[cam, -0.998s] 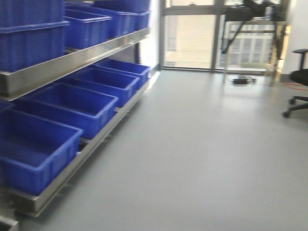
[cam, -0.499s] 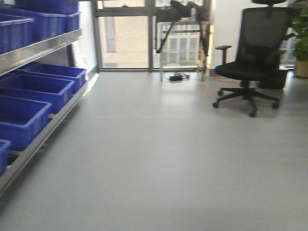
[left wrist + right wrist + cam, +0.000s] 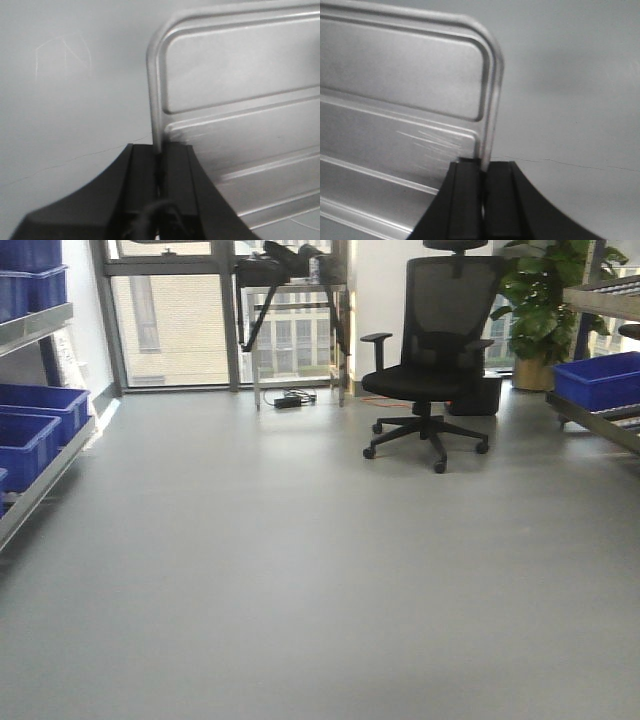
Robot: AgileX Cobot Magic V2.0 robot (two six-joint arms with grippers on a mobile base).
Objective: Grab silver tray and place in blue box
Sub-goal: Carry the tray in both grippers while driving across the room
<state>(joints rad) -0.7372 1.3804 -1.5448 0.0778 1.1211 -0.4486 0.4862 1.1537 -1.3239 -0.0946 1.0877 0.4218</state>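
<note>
While the grey floor [image 3: 300,570] lies wide and bare through the middle of the front view, its sides are hemmed. A metal rack [image 3: 35,490] edges the left and a second rack [image 3: 600,425] edges the right. Toward the back stand one black office chair [image 3: 435,350], one potted plant [image 3: 545,300] and a window wall [image 3: 180,320].

One silver tray [image 3: 240,100] hangs between the arms with floor behind it. It is shiny, with rounded corners, a raised rim, long ridges across its floor and fine scratches. The left gripper [image 3: 160,155] is clamped on one side rim, its fingers pinched tight. The right gripper [image 3: 481,167] is clenched on the opposite rim.

On the left rack sit at least four blue boxes [image 3: 40,405], two low and two high. One blue box [image 3: 600,380] rests on the right rack.
</note>
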